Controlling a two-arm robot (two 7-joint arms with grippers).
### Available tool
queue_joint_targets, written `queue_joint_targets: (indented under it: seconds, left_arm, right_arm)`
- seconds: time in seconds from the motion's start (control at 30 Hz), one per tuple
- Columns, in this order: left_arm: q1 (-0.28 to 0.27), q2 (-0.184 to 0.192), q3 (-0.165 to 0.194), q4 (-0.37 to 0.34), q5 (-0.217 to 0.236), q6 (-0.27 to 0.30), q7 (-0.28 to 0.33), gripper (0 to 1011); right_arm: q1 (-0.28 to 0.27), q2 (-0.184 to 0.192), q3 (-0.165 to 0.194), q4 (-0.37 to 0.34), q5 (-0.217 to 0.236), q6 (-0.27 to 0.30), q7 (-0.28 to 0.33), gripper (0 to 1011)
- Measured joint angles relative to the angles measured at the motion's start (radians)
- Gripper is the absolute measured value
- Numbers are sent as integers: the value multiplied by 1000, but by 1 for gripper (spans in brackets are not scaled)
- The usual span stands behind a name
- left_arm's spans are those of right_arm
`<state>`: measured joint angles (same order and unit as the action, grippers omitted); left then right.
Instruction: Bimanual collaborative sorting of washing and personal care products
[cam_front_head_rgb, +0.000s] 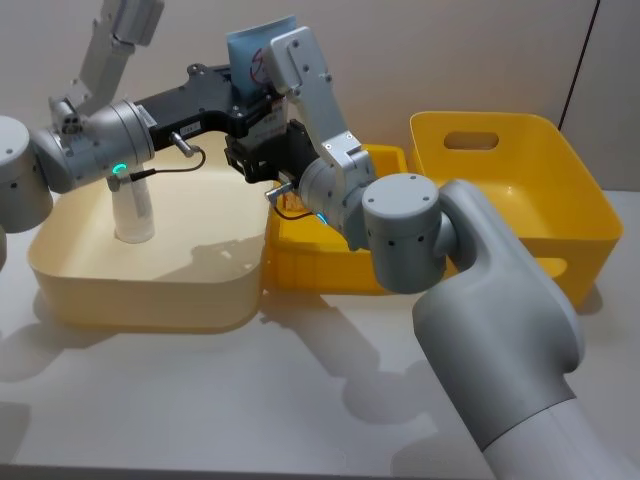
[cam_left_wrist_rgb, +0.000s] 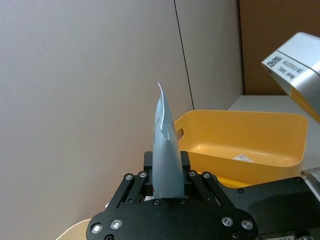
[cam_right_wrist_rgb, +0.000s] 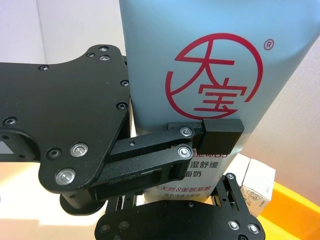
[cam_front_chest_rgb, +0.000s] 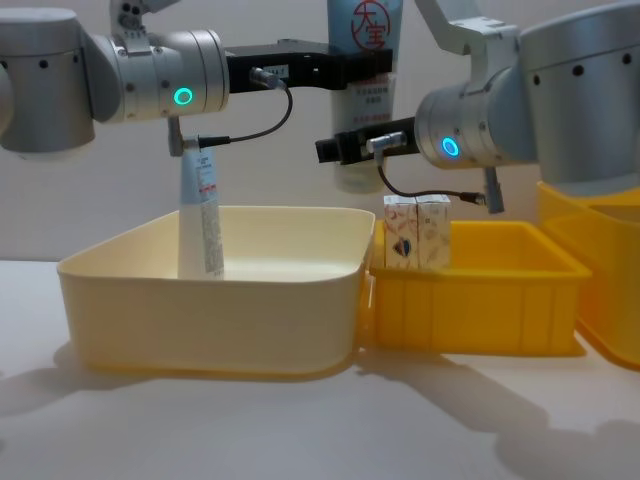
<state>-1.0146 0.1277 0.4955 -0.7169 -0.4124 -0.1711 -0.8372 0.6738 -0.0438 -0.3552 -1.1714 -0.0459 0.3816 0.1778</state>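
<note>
Beige wall (cam_front_head_rgb: 450, 50) backs the blue tube (cam_front_chest_rgb: 366, 110) above white tabletop (cam_front_chest_rgb: 300, 430).

The logo tube (cam_front_chest_rgb: 366, 40) runs off the chest view's top edge, the cream bin (cam_front_chest_rgb: 210, 310) hiding the second tube's (cam_front_chest_rgb: 200, 200) foot.

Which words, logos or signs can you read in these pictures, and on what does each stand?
"大宝" with "®", in a red ring: tall pale-blue plastic squeeze tube clamped in the left hand.
"湿舒缓", "面奶": same tube, partly hidden.
Small white printed cardboard cartons, pale upright tube in the cream plastic bin, grey arm's white sticker: too small to read.
</note>
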Motion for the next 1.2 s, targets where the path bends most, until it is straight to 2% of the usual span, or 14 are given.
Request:
queue_joint_targets:
  seconds: [1.2]
  left_arm:
    - [1,1,0,-2,0,0,0,278]
  right_arm:
    - [0,-1,0,1,0,0,-1,626]
